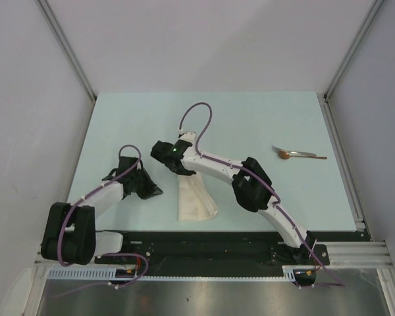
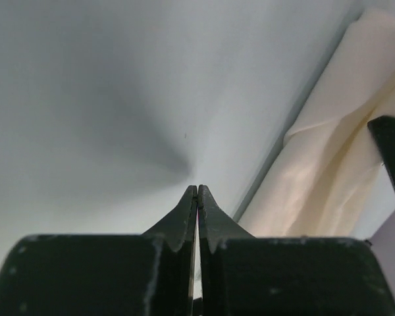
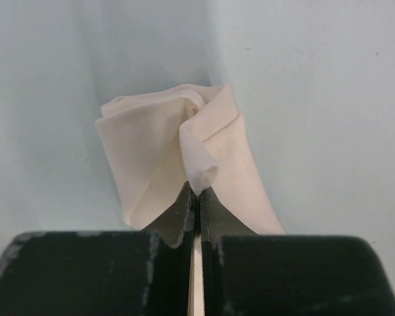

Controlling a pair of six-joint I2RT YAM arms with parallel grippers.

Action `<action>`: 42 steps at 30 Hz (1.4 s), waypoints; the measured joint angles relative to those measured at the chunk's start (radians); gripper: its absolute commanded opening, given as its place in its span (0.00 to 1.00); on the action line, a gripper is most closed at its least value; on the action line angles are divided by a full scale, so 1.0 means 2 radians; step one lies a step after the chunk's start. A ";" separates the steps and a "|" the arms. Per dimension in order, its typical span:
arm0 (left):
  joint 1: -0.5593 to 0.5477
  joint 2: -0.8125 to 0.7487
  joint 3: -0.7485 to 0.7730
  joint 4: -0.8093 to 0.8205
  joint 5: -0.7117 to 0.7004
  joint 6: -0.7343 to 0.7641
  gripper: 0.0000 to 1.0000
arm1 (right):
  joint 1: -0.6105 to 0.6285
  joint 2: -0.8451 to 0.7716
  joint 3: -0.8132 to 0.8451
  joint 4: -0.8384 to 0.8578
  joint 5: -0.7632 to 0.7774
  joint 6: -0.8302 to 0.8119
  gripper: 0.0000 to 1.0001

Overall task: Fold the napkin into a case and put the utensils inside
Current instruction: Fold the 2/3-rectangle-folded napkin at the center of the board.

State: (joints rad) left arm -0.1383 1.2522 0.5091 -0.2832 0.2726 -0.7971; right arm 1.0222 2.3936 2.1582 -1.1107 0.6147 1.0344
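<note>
centrally, the napkin point(image 1: 197, 201) lies at the near middle of the pale table point(image 1: 263, 118), a cream sheet gathered into a loose, tapering bundle. it is wider at its near end and narrows toward the far end. there the right claw point(image 3: 196, 192) pinches a raised fold between tips pressed fully together.

the cloth looks light, thin and limp. judging by its slack creases, it will sag and unroll if lifted by one point. a hold at a corner or along a folded edge, with the other side pinned, seems the safer bet.

the left claw point(image 2: 197, 196), tips pressed together on nothing, sits low just beside the napkin's left edge without clearly touching it. the spoon point(image 1: 301, 155) lies well apart at the table's right, bowl toward the centre. the folding looks unfinished.

how many layers the bundle holds, and where the sheet's free corners run, is hidden inside the folds. the right arm point(image 1: 250, 181) covers the napkin's far end in the overhead view, and the left wrist view cuts the cloth off at its right margin.
</note>
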 measured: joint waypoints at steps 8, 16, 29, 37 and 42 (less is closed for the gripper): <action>-0.025 0.021 -0.019 0.070 0.063 -0.020 0.04 | 0.004 0.002 0.007 -0.013 0.003 -0.003 0.00; -0.078 0.065 -0.019 0.114 0.076 -0.051 0.03 | 0.002 0.002 0.007 -0.019 0.003 0.010 0.00; -0.140 0.117 0.006 0.153 0.077 -0.091 0.04 | -0.005 0.001 0.000 -0.020 0.008 0.013 0.00; -0.114 -0.040 -0.024 0.098 0.031 -0.083 0.21 | -0.003 0.001 -0.001 -0.017 0.007 0.015 0.00; -0.095 -0.097 -0.035 0.096 0.038 -0.072 0.24 | -0.003 0.001 -0.001 -0.012 -0.004 0.025 0.01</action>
State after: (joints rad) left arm -0.3275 1.0592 0.4393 -0.0917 0.3492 -0.9405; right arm 1.0157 2.3955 2.1571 -1.1355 0.6075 1.0836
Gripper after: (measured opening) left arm 0.235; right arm 0.020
